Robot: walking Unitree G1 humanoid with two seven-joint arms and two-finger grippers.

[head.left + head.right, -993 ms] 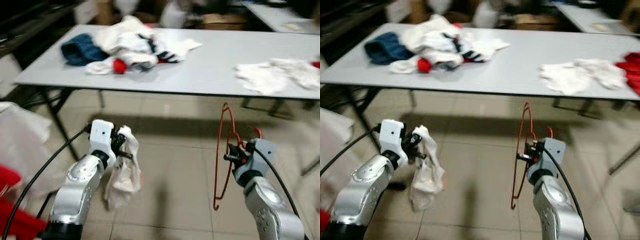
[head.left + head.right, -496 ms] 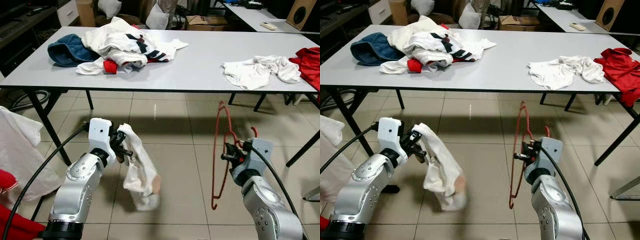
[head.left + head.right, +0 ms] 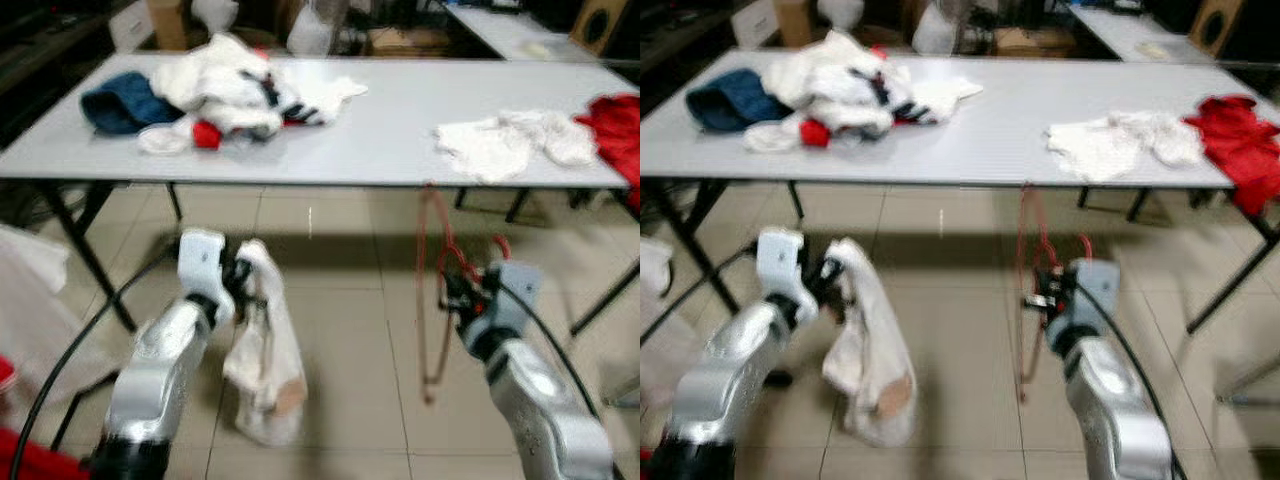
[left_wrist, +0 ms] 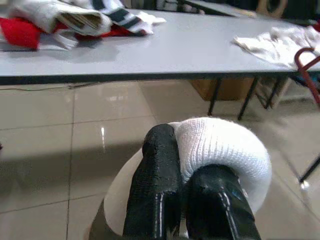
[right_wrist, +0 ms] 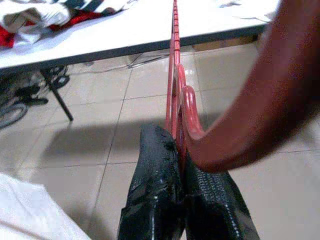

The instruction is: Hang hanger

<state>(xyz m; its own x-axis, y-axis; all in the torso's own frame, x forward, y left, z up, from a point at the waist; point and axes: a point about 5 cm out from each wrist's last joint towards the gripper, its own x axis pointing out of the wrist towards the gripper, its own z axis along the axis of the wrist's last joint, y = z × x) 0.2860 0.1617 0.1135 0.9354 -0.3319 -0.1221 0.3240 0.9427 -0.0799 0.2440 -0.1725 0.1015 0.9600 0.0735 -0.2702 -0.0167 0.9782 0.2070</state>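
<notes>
Wrist views: right pincer (image 5: 181, 175) clamped on thin red wire hanger (image 5: 174, 65); left pincer (image 4: 186, 172) gripping ribbed white cloth (image 4: 220, 150).

Glossy red hanger (image 5: 174, 60), ribbed white knit cloth (image 4: 220, 147), matt grey table (image 3: 980, 130), shiny floor tiles (image 3: 960, 300)

Table ahead, bare floor between

The table (image 3: 400, 130) edge and its legs (image 3: 85, 245) stand ahead of both arms; clothes (image 3: 225, 90) crowd its top, middle bare.
</notes>
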